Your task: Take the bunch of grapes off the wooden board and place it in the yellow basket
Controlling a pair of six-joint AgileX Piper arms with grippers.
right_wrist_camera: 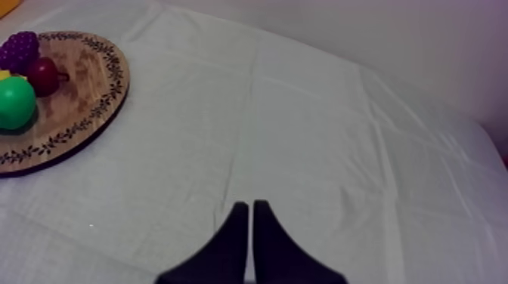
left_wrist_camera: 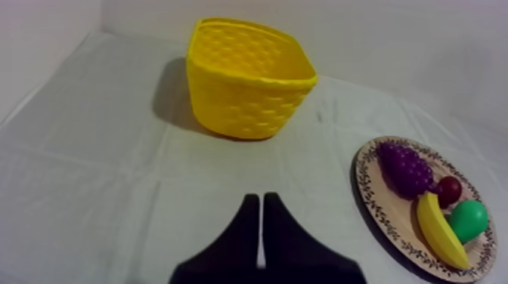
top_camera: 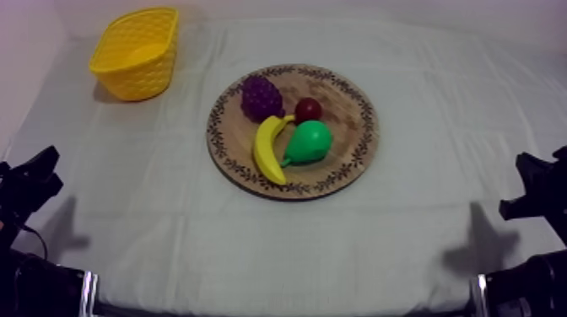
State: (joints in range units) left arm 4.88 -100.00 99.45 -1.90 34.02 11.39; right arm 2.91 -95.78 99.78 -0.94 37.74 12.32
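A purple bunch of grapes [top_camera: 261,97] [left_wrist_camera: 406,169] [right_wrist_camera: 20,49] lies at the far left part of the round wooden board [top_camera: 354,143] [left_wrist_camera: 372,198] [right_wrist_camera: 79,106]. The yellow basket [top_camera: 137,52] [left_wrist_camera: 246,78] stands upright at the table's far left, with nothing seen in it. My left gripper [top_camera: 38,173] [left_wrist_camera: 261,208] hovers above the table at the left side, shut on nothing, its fingers together as a narrow wedge over bare cloth. My right gripper [top_camera: 533,181] [right_wrist_camera: 250,213] hovers above the table at the right side, shut the same way, well away from the board.
On the board beside the grapes lie a yellow banana [top_camera: 268,149] [left_wrist_camera: 438,230], a green pear [top_camera: 308,142] [left_wrist_camera: 469,219] [right_wrist_camera: 15,103] and a small red fruit [top_camera: 308,109] [left_wrist_camera: 449,189] [right_wrist_camera: 42,75]. Open cloth lies between basket and board.
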